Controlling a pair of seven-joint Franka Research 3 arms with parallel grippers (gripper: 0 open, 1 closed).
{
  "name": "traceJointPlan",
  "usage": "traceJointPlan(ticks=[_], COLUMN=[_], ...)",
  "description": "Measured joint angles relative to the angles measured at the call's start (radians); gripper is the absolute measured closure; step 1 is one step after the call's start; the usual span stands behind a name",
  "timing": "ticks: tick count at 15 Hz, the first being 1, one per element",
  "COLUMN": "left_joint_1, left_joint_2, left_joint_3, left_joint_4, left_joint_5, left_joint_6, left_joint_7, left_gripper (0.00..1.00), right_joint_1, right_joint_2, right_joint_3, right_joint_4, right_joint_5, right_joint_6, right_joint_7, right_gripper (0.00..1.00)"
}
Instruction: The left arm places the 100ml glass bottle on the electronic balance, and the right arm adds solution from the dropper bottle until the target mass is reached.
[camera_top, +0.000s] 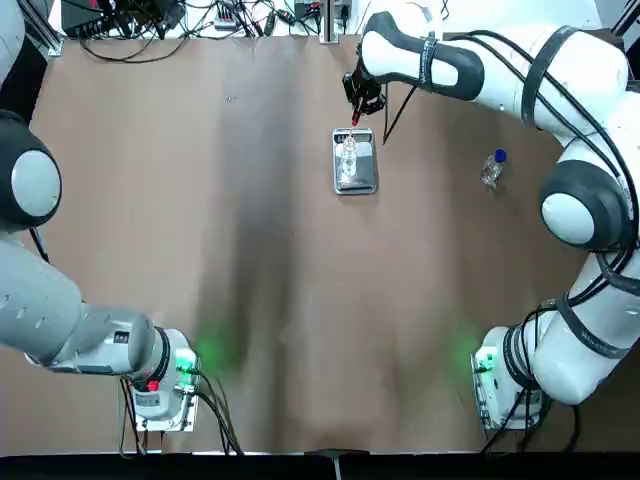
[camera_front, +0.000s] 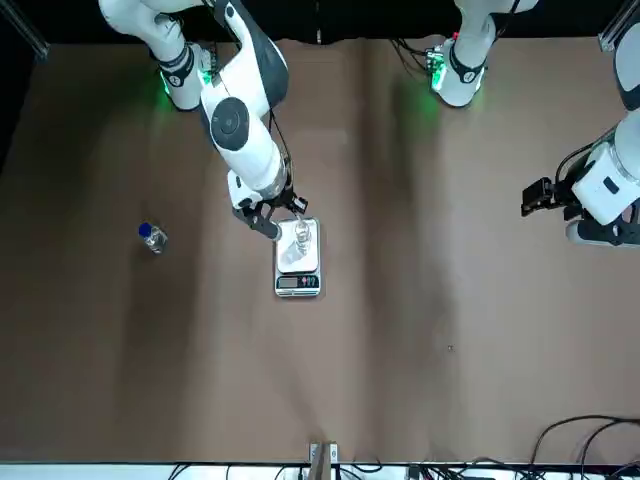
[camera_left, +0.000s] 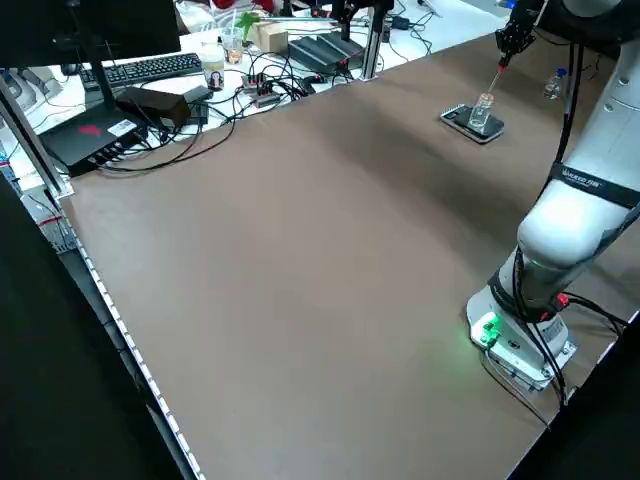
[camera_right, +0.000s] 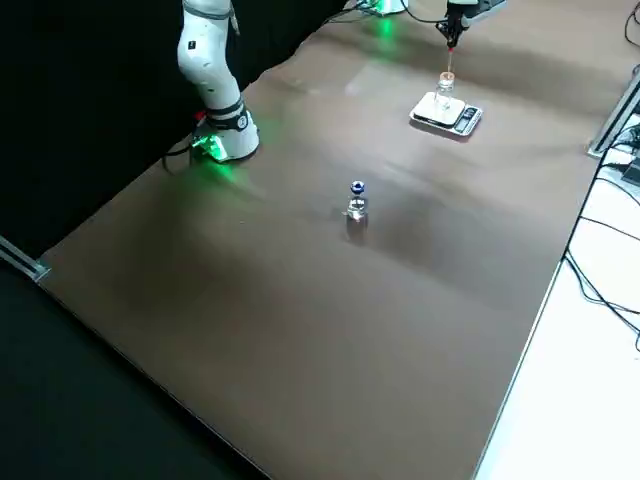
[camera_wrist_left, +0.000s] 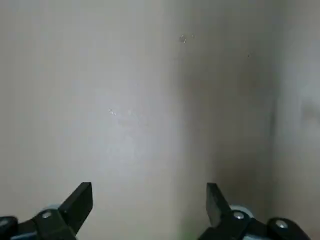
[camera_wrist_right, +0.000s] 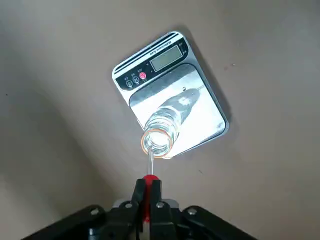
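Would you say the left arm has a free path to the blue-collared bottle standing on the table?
Probably not easily: the bottle stands alone, but on the right arm's side, far from the open left gripper.

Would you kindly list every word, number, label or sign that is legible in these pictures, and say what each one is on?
No text can be read for certain in any view.
Electronic balance: a line of print along its display end, too small to read; the display window shows no legible digits; the marks by its buttons are too small.
Dark box on the desk beyond the table: a red mark, unreadable.
Keyboard: key legends too small.
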Motion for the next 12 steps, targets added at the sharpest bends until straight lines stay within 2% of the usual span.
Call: traceJointPlan(ticks=[12], left_joint_1=[0.000], left_joint_2=[0.000], left_joint_3=[0.000], left_joint_4=[0.000], left_joint_5=[0.000], left_joint_6=[0.000], left_joint_7=[0.000], left_gripper=[0.00], right_joint_1=[0.000], right_joint_2=[0.000], right_joint_3=[-0.003], right_joint_4=[0.000], right_joint_5=[0.000], right_joint_6=[0.000], right_joint_7=[0.004], right_gripper=[0.95])
